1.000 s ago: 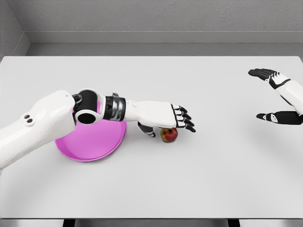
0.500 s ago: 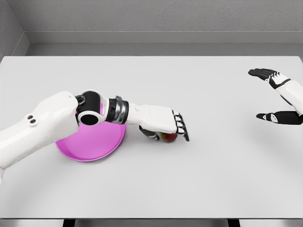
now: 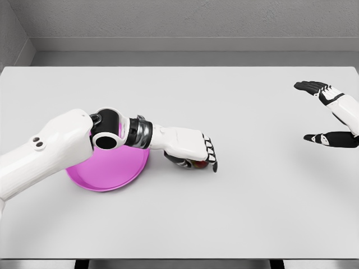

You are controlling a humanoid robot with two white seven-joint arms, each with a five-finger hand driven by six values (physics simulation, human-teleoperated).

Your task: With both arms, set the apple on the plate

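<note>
Left robot hand (image 3: 193, 151) clamped over apple (image 3: 197, 164).

A large white table (image 3: 185, 218) fills most of the view, from 9 o'clock to 3 o'clock. Its far edge runs straight across at 12 o'clock. Behind it stands a grey wall (image 3: 185, 19). At 6 o'clock, under the near edge, dark table legs (image 3: 81, 264) show.

- The apple (image 3: 197, 163) is red and mostly hidden under the left hand (image 3: 190, 147); it sits on the white worktop (image 3: 235, 190), just right of the plate.
- The plate (image 3: 106, 171) is pink, round and shallow; it lies flat, partly covered by the left arm.
</note>
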